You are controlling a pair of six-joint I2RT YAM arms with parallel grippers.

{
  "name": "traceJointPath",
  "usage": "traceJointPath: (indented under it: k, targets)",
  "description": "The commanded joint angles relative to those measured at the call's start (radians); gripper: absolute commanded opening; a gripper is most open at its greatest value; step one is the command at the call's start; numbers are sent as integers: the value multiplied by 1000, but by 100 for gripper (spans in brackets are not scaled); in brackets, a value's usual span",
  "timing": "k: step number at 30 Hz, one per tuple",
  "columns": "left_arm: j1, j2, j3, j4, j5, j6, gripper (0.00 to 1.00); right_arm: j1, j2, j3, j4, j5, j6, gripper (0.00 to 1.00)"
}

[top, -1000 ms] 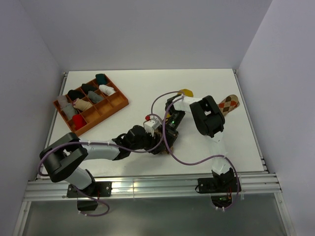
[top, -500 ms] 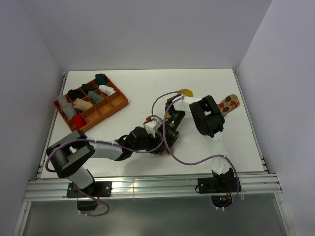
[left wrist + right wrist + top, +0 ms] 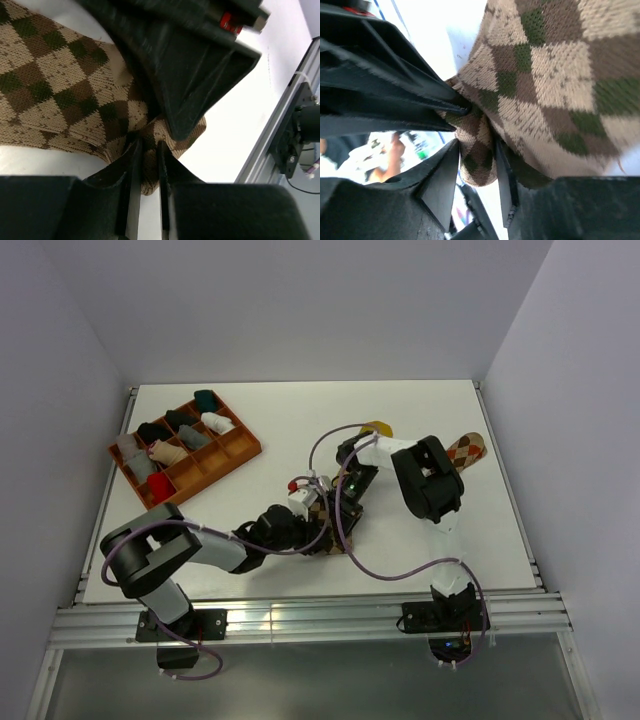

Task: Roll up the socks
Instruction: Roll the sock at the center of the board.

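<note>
Brown sock (image 3: 50, 90) mid-table (image 3: 420, 540), rolling under way. Left gripper (image 3: 146, 150) pinches narrow fold at sock's end. Right gripper (image 3: 476, 150) clasps same fold, jaws wider, fabric filling gap. Likely grip handover. Next: turn fold over, keeping roll tight.

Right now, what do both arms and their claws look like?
The left arm and right arm alternate white links with bulky black joints. A thin purple cable loops along each. The left claw and right claw are matte black plastic, tapering to narrow tips.
</note>
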Motion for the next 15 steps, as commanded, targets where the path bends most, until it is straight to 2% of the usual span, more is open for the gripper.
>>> traceJointPath:
  k: [1,6,9,15]
  targets:
    - [-19,30,-47,-20,10,-48,0,-25,-117,-17,154,8,36,44]
    - [-17,45,-77,5,24,-90,0,-67,-168,-32,211,-4,74,45]
    - [-8,42,-112,42,47,-125,0,-92,-237,-89,306,26,93,45]
    - [70,68,-138,88,180,-209,0,-107,-443,-262,504,149,61,47]
